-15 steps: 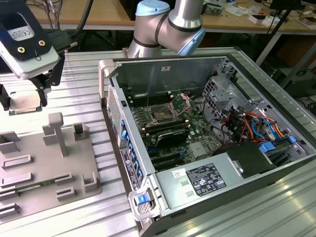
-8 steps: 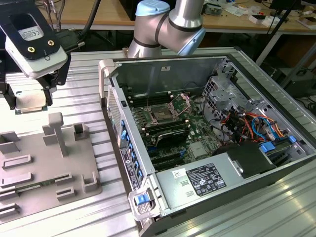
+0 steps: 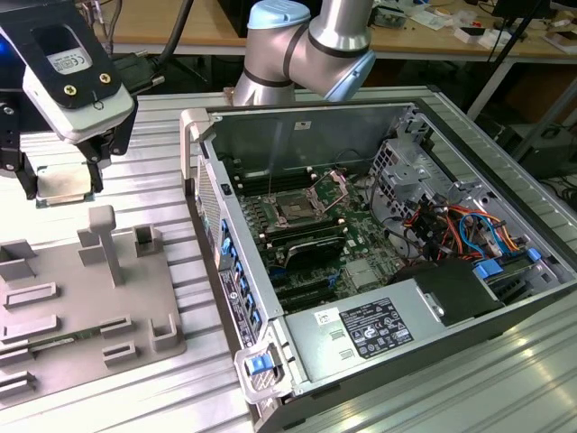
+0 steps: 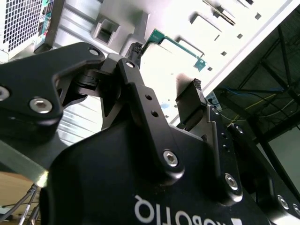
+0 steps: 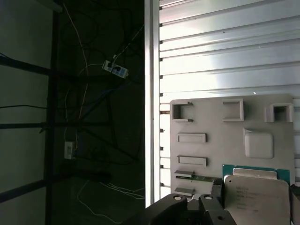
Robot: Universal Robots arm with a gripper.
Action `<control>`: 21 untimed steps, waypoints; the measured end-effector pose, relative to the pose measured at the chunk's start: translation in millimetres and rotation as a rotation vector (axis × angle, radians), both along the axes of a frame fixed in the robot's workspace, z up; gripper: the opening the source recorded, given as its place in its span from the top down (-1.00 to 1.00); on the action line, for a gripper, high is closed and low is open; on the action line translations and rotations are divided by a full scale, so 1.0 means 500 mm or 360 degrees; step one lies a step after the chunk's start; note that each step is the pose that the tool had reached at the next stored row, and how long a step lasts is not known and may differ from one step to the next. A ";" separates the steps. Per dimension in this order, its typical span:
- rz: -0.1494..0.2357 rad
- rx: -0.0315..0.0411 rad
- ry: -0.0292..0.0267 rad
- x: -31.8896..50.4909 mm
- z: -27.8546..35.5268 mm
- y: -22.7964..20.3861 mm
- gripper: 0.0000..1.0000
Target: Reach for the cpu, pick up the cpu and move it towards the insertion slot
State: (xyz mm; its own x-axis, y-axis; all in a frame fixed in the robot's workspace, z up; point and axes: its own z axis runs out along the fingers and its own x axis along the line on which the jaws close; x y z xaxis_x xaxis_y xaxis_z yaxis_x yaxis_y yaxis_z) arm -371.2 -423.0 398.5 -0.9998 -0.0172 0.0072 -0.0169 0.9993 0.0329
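The cpu [image 3: 61, 180], a flat silvery square, sits between the black fingers of my gripper [image 3: 63, 191] at the exterior view's far left, over the ribbed table just beyond the grey tray [image 3: 81, 289]. The gripper is shut on it. In the first wrist view the cpu [image 5: 255, 199] looms large with a green rim, hanging over the tray [image 5: 211, 122]. The second wrist view catches the cpu's green edge [image 4: 178, 44] spanning the gap of the gripper [image 4: 166, 65]. The insertion slot [image 3: 296, 209], dark-centred with its metal frame raised, lies on the motherboard near the exterior view's middle.
The open computer case [image 3: 194, 135] stands between the gripper and the slot, its near wall upright. Inside are a power supply [image 3: 370, 325] and orange and blue cables [image 3: 442, 221]. The tray carries raised posts [image 3: 104, 239]. The table edge [image 5: 151, 93] drops to a dark floor.
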 end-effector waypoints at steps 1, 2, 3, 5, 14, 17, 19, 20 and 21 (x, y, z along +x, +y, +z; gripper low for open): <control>0.0000 0.0000 -0.00001 0.002 0.000 0.0000 -0.09; 0.0000 0.0000 0.00000 0.003 0.000 0.0001 -0.09; 0.0000 0.0000 -0.00001 0.005 0.000 0.0000 -0.09; 0.0000 0.0000 0.00000 0.008 0.000 0.0000 -0.09; 0.0000 0.0000 0.00001 0.023 0.000 0.0000 -0.09; 0.0000 0.0000 0.00000 0.030 0.000 0.0000 -0.09; 0.0000 0.0000 -0.00001 0.035 0.000 0.0000 -0.09; 0.0000 0.0000 0.00000 0.038 0.000 0.0000 -0.09; 0.0000 0.0000 0.00000 0.041 0.000 0.0000 -0.09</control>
State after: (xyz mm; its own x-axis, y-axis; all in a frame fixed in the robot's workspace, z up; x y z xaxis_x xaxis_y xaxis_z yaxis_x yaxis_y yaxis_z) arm -350.8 -423.0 398.5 -0.9998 -0.0172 0.0071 -0.0169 0.9993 0.0329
